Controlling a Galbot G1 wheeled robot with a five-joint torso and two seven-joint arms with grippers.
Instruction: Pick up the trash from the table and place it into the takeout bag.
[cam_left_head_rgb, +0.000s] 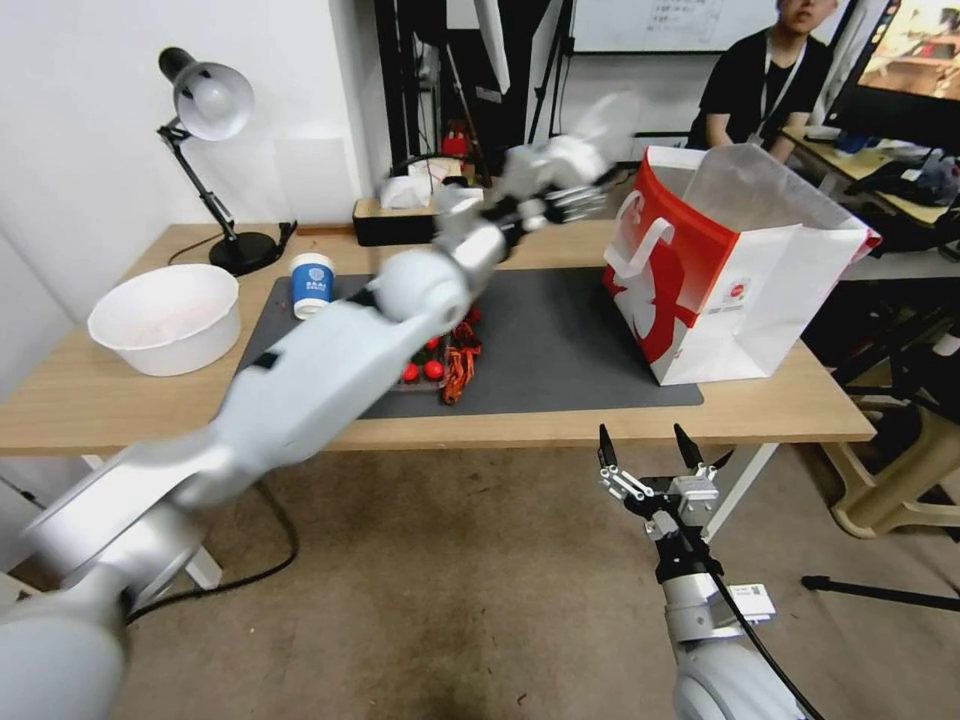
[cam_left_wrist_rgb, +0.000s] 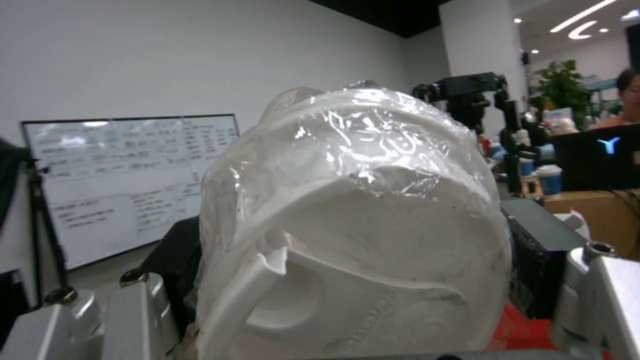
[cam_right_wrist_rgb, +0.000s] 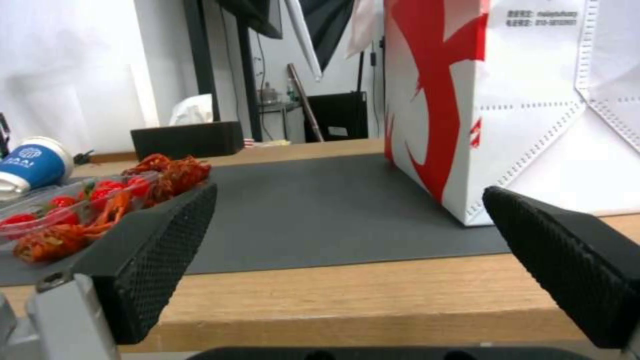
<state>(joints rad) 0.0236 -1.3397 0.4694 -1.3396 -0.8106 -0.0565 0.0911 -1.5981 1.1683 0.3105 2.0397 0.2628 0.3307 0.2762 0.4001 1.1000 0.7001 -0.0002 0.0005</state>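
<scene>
While the white bowl (cam_left_head_rgb: 165, 318) sits near the left end of the table (cam_left_head_rgb: 120, 405), beside a black desk lamp (cam_left_head_rgb: 215, 150), the blue-and-white paper cup (cam_left_head_rgb: 311, 284) stands on the left part of the dark mat (cam_left_head_rgb: 560, 340). Next to it, a clear tray of red scraps (cam_left_head_rgb: 445, 365) lies on the mat, partly hidden behind the left arm. That arm reaches up and across, and the left gripper (cam_left_head_rgb: 580, 195) is raised above the table, just beside the rim of the takeout bag (cam_left_head_rgb: 735, 280). Its fingers pinch a round white plastic container wrapped in clear film, which bulges up between them in the left wrist view. The takeout bag stands upright at the right end of the mat, mouth open. The right gripper (cam_left_head_rgb: 648, 448) hangs low in front of the table edge, fingers spread wide and holding nothing. The risk from here, I judge, is releasing too early: the gripper looks short of the opening, so the container could land on the rim or the white handle (cam_left_head_rgb: 640, 245) and fall outside. A bump from the arm could also tip or shove the light paper bag.
</scene>
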